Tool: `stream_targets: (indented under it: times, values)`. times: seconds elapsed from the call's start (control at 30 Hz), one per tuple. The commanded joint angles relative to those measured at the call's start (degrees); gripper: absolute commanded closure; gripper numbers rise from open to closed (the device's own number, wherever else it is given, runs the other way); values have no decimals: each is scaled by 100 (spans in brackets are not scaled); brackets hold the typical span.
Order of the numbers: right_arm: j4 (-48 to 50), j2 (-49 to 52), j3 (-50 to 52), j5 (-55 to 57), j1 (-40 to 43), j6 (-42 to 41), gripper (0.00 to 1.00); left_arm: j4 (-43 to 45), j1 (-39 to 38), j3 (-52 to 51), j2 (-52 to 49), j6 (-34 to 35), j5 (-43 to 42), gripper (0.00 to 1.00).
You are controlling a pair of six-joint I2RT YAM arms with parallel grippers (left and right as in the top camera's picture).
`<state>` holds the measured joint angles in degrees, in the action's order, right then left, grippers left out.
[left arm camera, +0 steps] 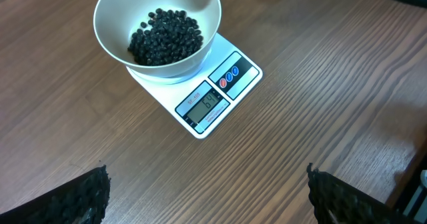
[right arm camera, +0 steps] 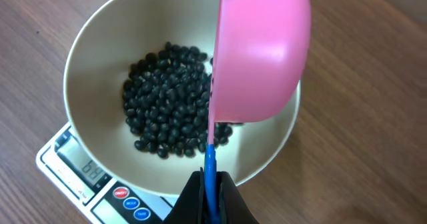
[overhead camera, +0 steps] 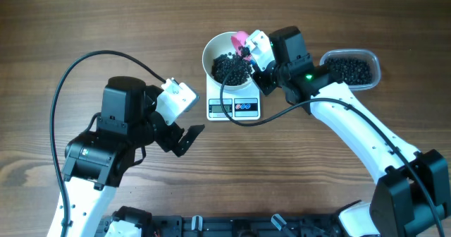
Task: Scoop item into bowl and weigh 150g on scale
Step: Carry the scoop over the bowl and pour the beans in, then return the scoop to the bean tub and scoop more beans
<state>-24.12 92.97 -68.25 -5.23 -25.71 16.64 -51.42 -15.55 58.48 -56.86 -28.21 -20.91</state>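
Observation:
A white bowl [overhead camera: 227, 59] [left arm camera: 113, 24] [right arm camera: 93, 64] holding a pile of black beans [overhead camera: 230, 69] [left arm camera: 165, 37] [right arm camera: 167, 124] stands on the white scale [overhead camera: 234, 108] [left arm camera: 220, 84] [right arm camera: 73, 171], whose display is lit. My right gripper [overhead camera: 258, 57] [right arm camera: 210, 184] is shut on the blue handle of a pink scoop [overhead camera: 242, 41] [right arm camera: 260, 51], which is tipped on its side over the bowl's right rim. My left gripper [overhead camera: 184, 140] [left arm camera: 208, 194] hangs open over bare table to the left of the scale, holding nothing.
A clear plastic tub [overhead camera: 352, 69] with more black beans sits to the right of the scale, behind the right arm. A black cable [overhead camera: 70, 82] loops over the left of the wooden table [overhead camera: 366, 11].

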Motion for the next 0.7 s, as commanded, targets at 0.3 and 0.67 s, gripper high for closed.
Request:
stream_targets:
  times: [0.3, 0.67]
  values:
    - [57, -210, -184, 2070, -785, 564, 96, 9, 42, 133, -15, 33, -50, 0]
    - [122, -437, -188, 1156, -780, 254, 96, 9, 42, 133, -15, 33, -50, 0]
